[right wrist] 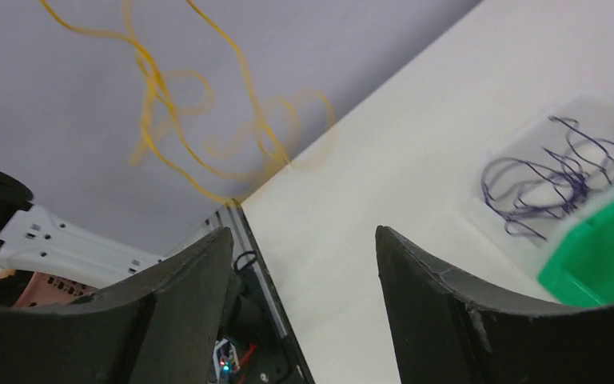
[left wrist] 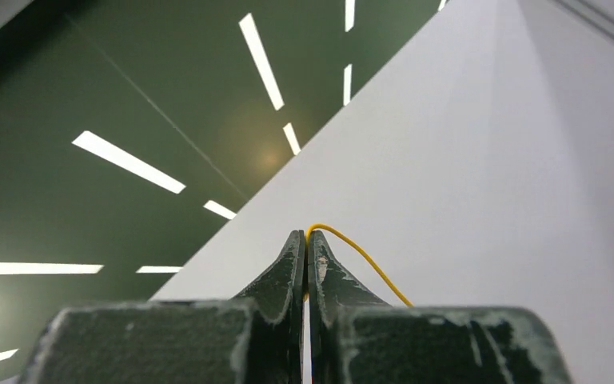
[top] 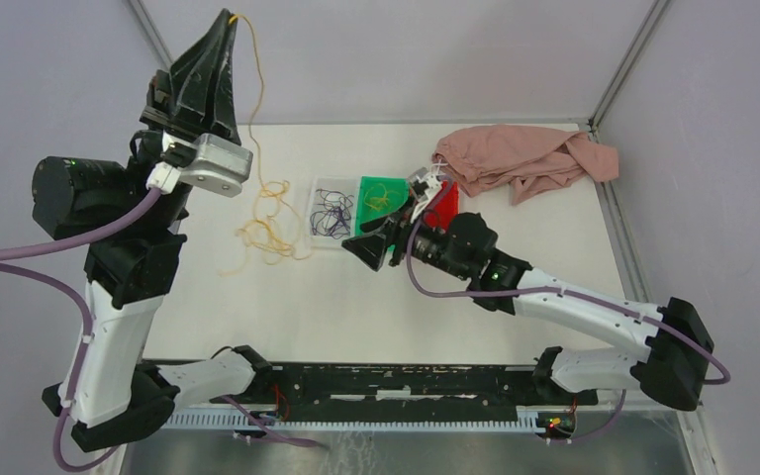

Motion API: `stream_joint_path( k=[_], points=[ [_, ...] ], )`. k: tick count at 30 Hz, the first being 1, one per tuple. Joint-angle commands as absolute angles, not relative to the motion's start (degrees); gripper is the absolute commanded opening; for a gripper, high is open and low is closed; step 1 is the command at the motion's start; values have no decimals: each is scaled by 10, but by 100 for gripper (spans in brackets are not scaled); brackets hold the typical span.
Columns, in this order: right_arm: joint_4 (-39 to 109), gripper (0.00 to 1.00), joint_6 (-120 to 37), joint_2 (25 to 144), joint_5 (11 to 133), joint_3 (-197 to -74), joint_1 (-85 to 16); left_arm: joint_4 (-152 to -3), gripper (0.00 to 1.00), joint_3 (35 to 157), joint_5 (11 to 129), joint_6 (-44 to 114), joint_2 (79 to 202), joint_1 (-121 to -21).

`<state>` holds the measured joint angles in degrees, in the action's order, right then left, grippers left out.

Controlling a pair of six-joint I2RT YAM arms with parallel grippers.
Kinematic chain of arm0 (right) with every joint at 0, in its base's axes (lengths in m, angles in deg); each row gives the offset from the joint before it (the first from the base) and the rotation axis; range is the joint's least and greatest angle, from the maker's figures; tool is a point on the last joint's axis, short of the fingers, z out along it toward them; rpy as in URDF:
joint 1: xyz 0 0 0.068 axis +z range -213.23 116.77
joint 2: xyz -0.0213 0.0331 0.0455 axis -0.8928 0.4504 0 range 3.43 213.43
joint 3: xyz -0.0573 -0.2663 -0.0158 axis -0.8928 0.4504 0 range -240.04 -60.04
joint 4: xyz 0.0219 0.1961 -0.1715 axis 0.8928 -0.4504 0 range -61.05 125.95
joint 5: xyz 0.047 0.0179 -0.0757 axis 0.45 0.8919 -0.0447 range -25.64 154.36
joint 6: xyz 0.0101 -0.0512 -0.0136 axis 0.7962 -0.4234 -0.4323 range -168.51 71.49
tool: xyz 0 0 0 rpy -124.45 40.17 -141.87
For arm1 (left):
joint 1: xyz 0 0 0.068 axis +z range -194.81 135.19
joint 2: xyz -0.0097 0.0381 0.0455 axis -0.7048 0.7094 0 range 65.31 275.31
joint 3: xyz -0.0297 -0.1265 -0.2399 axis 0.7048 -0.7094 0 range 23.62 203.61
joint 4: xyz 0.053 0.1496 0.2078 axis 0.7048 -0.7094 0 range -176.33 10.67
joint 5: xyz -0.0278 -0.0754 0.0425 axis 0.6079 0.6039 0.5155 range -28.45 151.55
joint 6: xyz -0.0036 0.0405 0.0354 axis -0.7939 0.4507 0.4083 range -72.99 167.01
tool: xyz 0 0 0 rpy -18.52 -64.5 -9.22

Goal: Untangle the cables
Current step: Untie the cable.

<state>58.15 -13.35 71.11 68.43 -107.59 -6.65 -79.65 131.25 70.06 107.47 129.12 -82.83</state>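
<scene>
My left gripper (top: pixel 228 18) is raised high at the back left, shut on one yellow cable (top: pixel 254 74). That strand hangs down to a loose tangle of yellow cables (top: pixel 271 223) in the air above the table. In the left wrist view the jaws (left wrist: pixel 307 234) are pressed together, with the yellow strand (left wrist: pixel 360 256) curving out to the right. Dark purple cables (top: pixel 332 213) lie in a clear tray (top: pixel 319 188). One yellow cable (top: pixel 381 198) lies in a green tray (top: pixel 368 223). My right gripper (top: pixel 361 249) hovers open and holds nothing, just in front of the trays. Its wrist view shows the yellow cables (right wrist: pixel 208 120), the purple cables (right wrist: pixel 552 176) and the spread fingers (right wrist: pixel 304 232).
A red tray (top: pixel 445 210) sits right of the green one, partly hidden by my right wrist. A pink cloth (top: pixel 524 158) lies bunched at the back right. Grey walls close in the table at the back and on both sides.
</scene>
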Motion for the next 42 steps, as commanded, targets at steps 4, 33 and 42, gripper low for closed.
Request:
stream_joint_path(
  k=[4,33,42],
  points=[
    [613,71,-174,805,755,-1206,-50,-845,3,1261,746,993,1244,-830],
    [629,65,-144,758,730,-1144,-51,-868,3,1257,790,965,1235,-830],
    [618,64,-142,729,728,-1138,-54,-867,3,1261,796,966,1237,-830]
  ],
)
